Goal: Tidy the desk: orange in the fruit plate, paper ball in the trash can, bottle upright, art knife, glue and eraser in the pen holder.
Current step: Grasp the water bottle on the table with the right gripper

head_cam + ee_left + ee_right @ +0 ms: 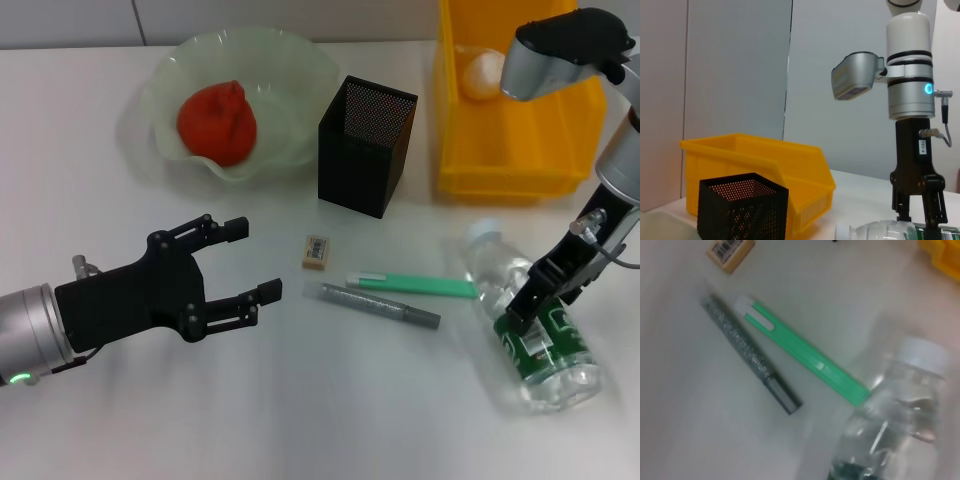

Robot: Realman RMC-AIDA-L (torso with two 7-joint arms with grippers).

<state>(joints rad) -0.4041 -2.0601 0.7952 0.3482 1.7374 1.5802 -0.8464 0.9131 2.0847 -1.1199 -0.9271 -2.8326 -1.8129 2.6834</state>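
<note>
- Clear plastic is what the work is about just now: the bottle (530, 335) lies on its side at the robot's right, white cap pointing away toward the trash can (515, 160), green label toward the near edge.
- The right gripper (528, 312) is down over the labelled part of the bottle, its fingers set on either side of the body; I cannot tell whether they have closed on it or merely straddle it.
- The step in hand, I judge, is standing the bottle upright. Next it calls for a firm pinch, a lift, and a swing of the wrist so the base meets the table squarely before letting go; a round, slick body may roll or slip.
- The left gripper (235, 270) hovers low at the robot's left, spread wide and holding nothing.
- The orange (217, 122) sits in the fruit plate (300, 70), and a pale crumpled ball (480, 74) lies in the yellow bin, so those two parts look done.
- Left to do: the eraser (316, 251), a green art knife (415, 285) and a grey glue stick (380, 306) lie on the table near the pen holder (365, 150), which stands upright between plate and bin.
- The table (300, 420) is plain, smooth and white; behind it stands a pale panelled wall (740, 65).
</note>
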